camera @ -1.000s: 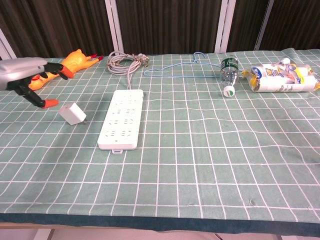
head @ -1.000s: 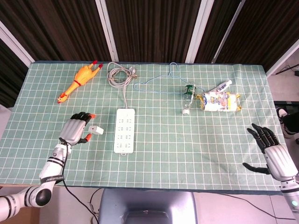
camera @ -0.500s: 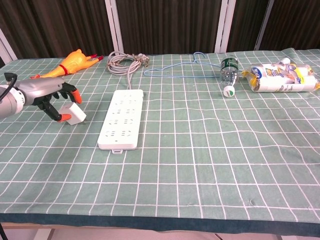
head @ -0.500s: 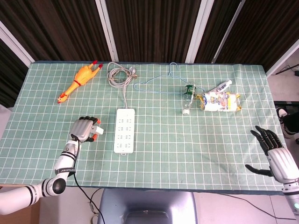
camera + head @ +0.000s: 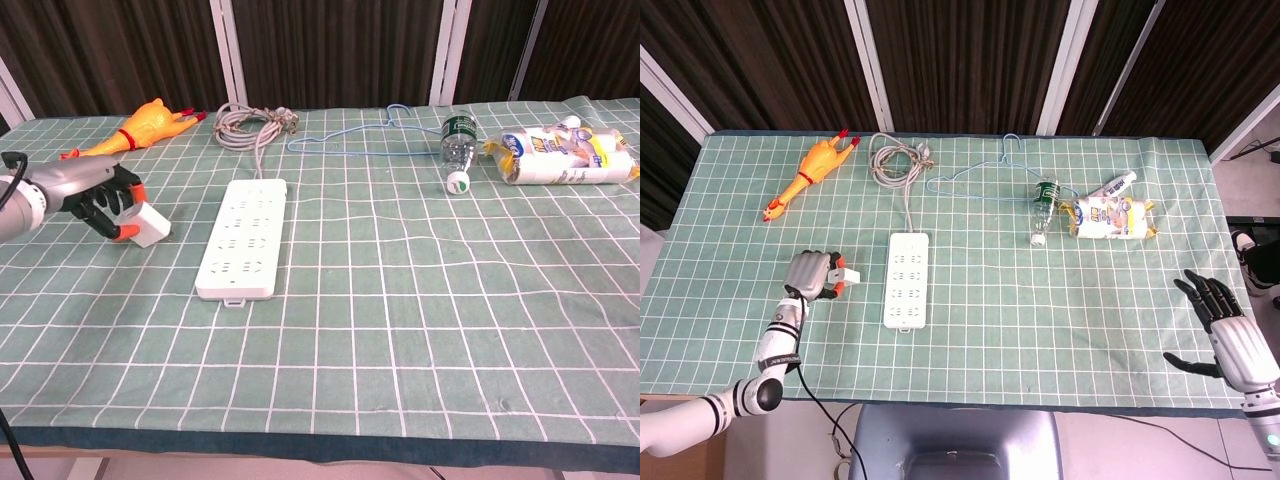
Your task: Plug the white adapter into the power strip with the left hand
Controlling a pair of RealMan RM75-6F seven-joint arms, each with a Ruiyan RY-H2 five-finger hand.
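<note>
The left hand (image 5: 812,274) is curling its fingers (image 5: 112,207) around the adapter (image 5: 146,225), grasping it low over the cloth (image 5: 970,330) at about 9 o'clock from the strip (image 5: 907,280). The adapter is sitting just beside the strip's left edge, not touching it. The right hand (image 5: 1230,330) is hovering released, fingers apart, off the cloth's edge at about 4 o'clock, well apart from the strip.
</note>
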